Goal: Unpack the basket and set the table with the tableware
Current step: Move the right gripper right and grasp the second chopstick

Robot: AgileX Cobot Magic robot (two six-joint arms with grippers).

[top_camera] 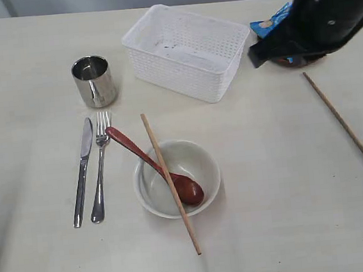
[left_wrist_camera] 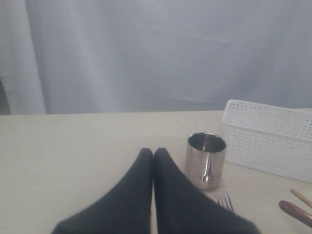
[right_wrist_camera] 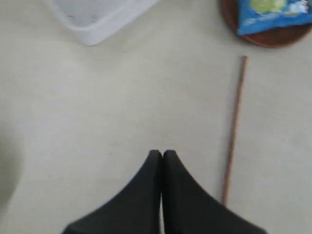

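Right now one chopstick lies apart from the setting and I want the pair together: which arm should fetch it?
Right, probably. The stray chopstick lies just beside the right gripper, which is shut and empty. The left gripper, also shut, is well short of the steel cup, across the bowl from that chopstick.

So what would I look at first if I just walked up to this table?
Probably the big white basket, which looks empty at the back of the table. Next comes the pale bowl in the middle, with a reddish wooden spoon resting in it and one chopstick laid across its rim. The other chopstick lies all alone, far off to the right.
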